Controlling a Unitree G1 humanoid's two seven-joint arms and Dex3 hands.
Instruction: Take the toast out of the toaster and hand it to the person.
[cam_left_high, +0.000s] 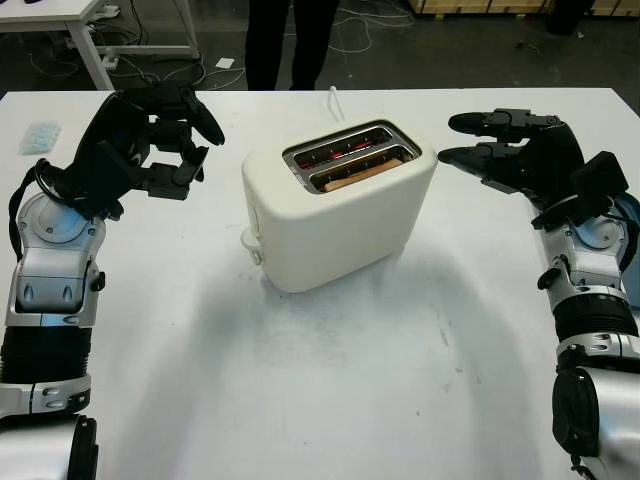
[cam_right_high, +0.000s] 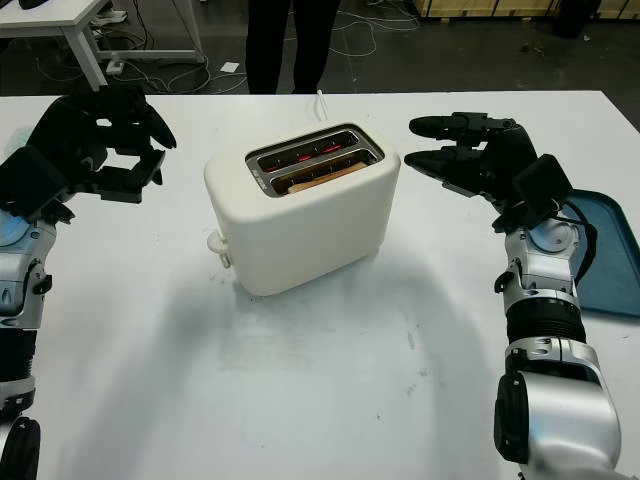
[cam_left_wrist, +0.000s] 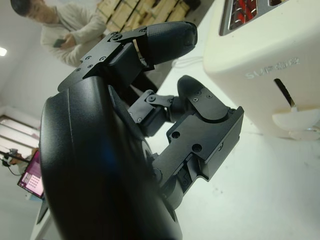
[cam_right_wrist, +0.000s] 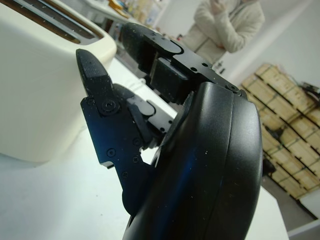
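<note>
A cream-white toaster (cam_left_high: 335, 215) stands in the middle of the white table (cam_left_high: 330, 400). A slice of toast (cam_left_high: 362, 172) sits low in its nearer slot, and the far slot glows red inside. My left hand (cam_left_high: 190, 155) hovers open to the left of the toaster, a short gap away, holding nothing. On the other side my right hand (cam_left_high: 452, 140) is open, its fingertips pointing at the toaster's upper right corner without touching it. A person in dark trousers (cam_left_high: 290, 40) stands beyond the table's far edge, seen in a light top (cam_right_wrist: 231, 22) from the right wrist.
The toaster's lever (cam_left_high: 250, 240) sticks out of its left end, and its white cord (cam_left_high: 333, 100) runs off the back. A blue tray (cam_right_high: 612, 255) lies at the right table edge. A pale blue object (cam_left_high: 40, 137) sits far left.
</note>
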